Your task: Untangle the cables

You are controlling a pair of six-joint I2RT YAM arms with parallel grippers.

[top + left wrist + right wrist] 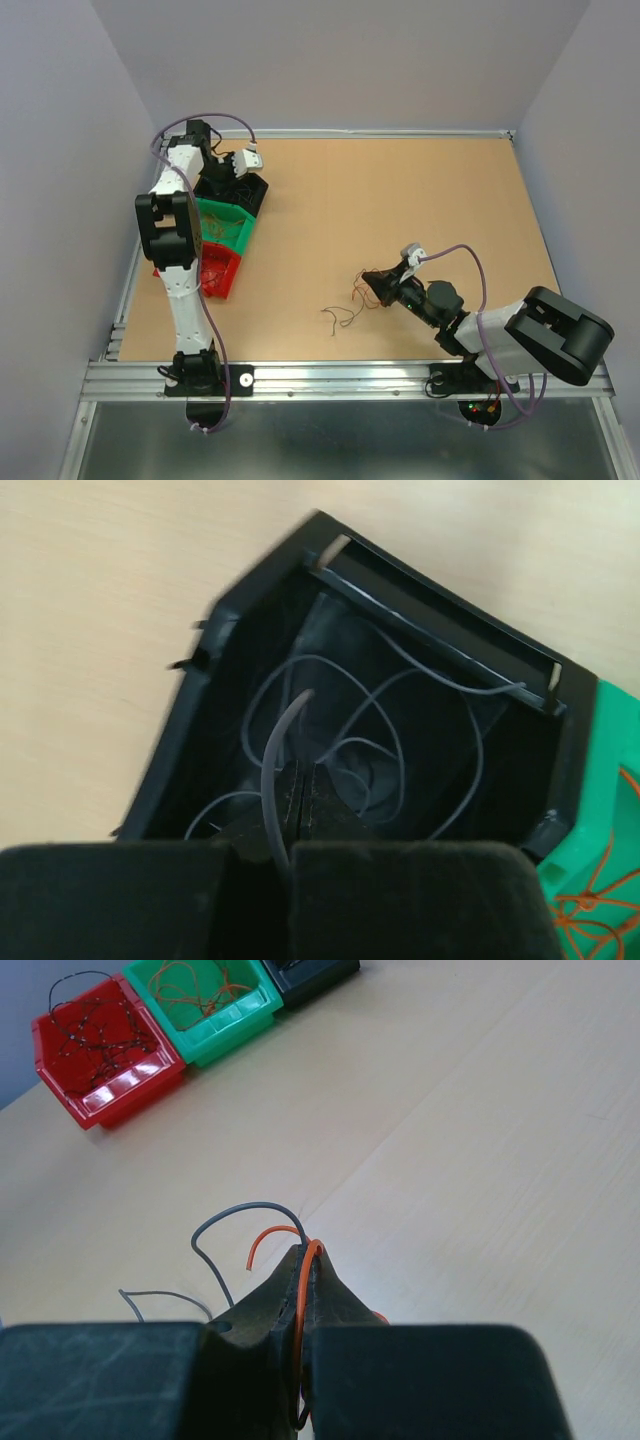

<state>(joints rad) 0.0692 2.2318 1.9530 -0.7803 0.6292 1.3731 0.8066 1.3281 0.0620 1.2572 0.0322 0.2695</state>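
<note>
1. Tan wooden table (430, 200) with lilac walls around it. Three bins stand in a row at about ten o'clock: black bin (250, 192), green bin (232, 225), red bin (222, 272).
2. The left gripper (303, 792) hangs over the black bin, jaws closed on one grey wire (270, 770). More grey wires lie coiled on the bin floor.
3. The right gripper (308, 1260) is low over the table at about five o'clock, jaws pinched on an orange wire (303, 1295). A grey strand (240, 1207) curls just beside it; I cannot tell if the two are hooked together.
4. A few loose strands (340, 316) lie on the table at eight o'clock from the right gripper.
5. Step in hand, as I judge: separated cables are being sorted by colour, and the left arm is at the drop.
6. Next, the left jaws should open so the wire falls inside the walls. The right arm should lift slowly to free the orange wire, then go to the green bin, which holds orange wires.
</note>
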